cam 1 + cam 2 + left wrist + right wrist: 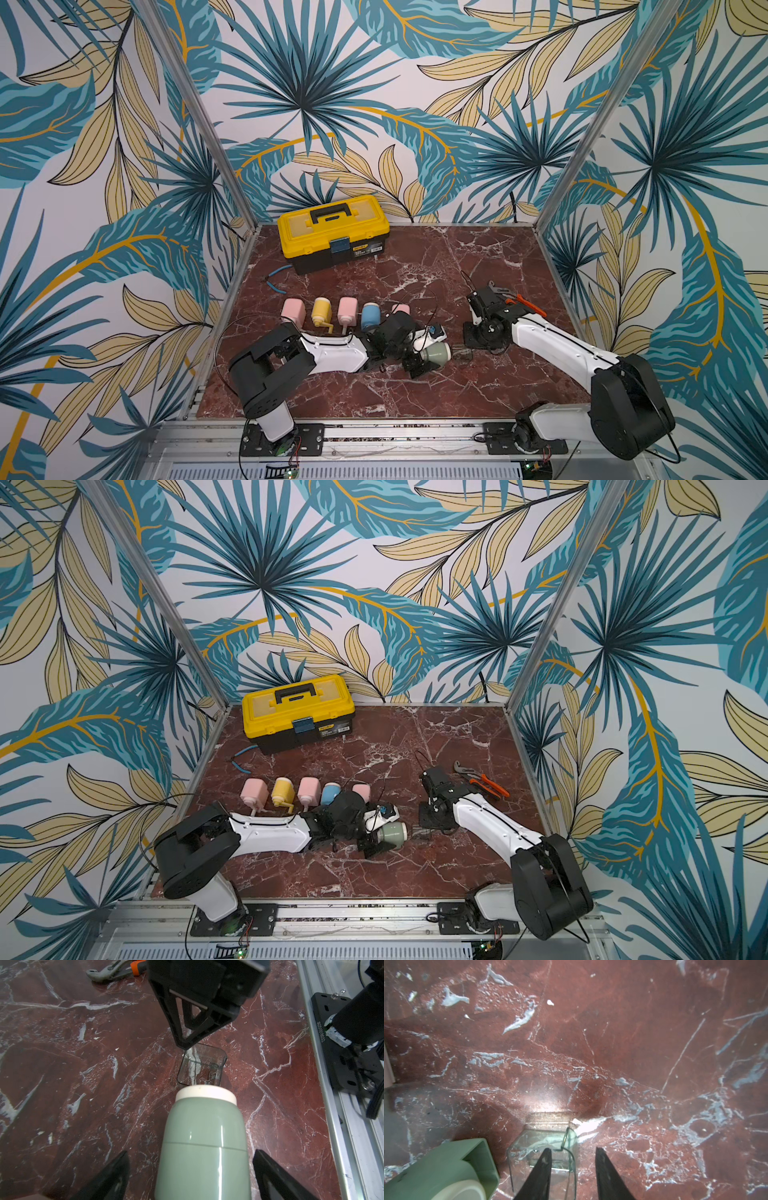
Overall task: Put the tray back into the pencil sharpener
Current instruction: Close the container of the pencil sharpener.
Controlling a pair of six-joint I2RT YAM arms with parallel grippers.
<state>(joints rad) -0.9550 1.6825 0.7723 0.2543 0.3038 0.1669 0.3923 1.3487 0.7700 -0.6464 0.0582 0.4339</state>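
Observation:
The pale green pencil sharpener [437,353] [394,833] lies on its side on the red marble table, its white-rimmed end toward the tray. My left gripper [190,1152] is open, one finger on each side of the sharpener [203,1136] with a gap on both sides. The clear plastic tray [202,1068] [462,355] lies just beyond the sharpener's open slot [481,1159]. My right gripper [573,1149] is open and pointing down at the tray [542,1147]. One finger sits inside the tray and the other outside its side wall.
Behind the left arm stands a row of pink, yellow and blue sharpeners [320,311]. A yellow toolbox [332,235] stands at the back, with blue-handled cutters [276,278] beside it. Orange-handled pliers [482,781] lie behind the right arm. The metal rail [332,1088] runs along the front edge.

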